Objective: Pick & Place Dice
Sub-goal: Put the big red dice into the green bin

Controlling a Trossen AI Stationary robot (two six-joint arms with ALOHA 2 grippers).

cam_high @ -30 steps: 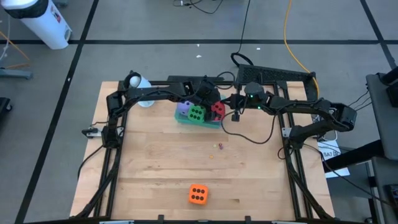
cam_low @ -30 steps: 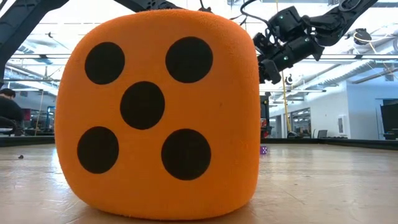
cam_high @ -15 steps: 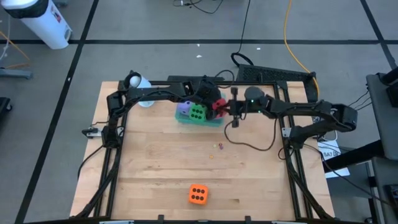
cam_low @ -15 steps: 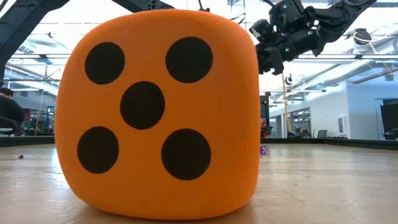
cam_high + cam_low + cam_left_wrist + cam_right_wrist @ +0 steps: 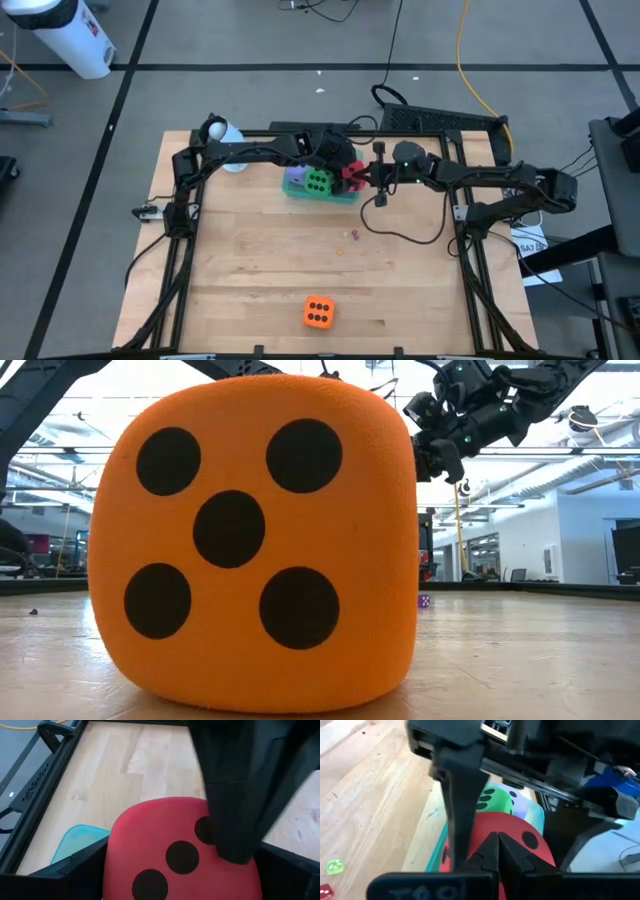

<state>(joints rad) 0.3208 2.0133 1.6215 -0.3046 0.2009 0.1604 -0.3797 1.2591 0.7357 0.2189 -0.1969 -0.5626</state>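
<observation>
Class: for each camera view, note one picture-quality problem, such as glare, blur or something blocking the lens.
Low view: the orange die fills the frame, and bright backlight washes out the room behind. Left wrist view: a dark finger close to the lens looks soft over the red die. Right wrist view: dark blurred arm parts block most of the teal tray.

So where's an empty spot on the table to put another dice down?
The widest bare wood lies mid-table, between the teal tray at the back and the orange die near the front edge. It is crowded at the tray: green die, purple die, red die and both grippers.
</observation>
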